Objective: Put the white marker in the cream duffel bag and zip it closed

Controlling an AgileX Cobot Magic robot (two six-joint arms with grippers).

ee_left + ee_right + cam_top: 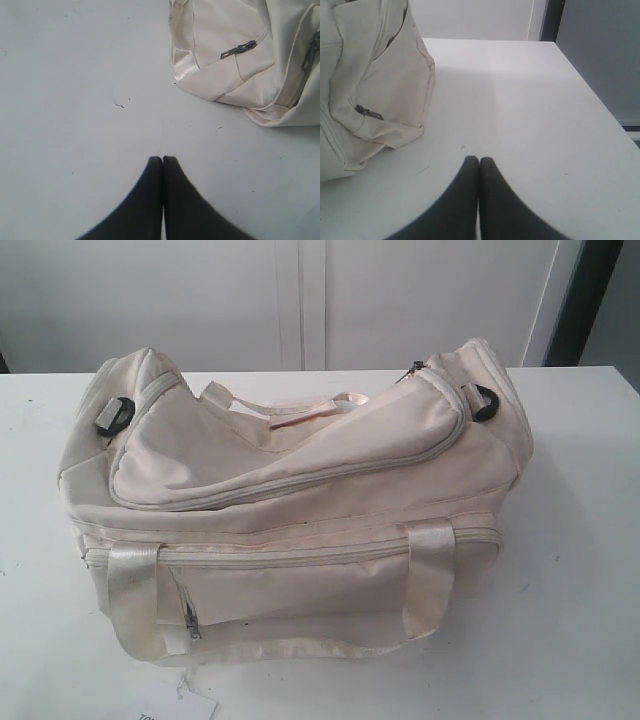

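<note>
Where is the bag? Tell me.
In the exterior view the bag sits in the middle of the white table, its front pocket facing the camera.

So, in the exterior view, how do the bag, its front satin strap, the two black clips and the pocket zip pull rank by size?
1. cream duffel bag
2. front satin strap
3. left black clip and right black clip: they look alike, so unranked
4. pocket zip pull, smallest
</note>
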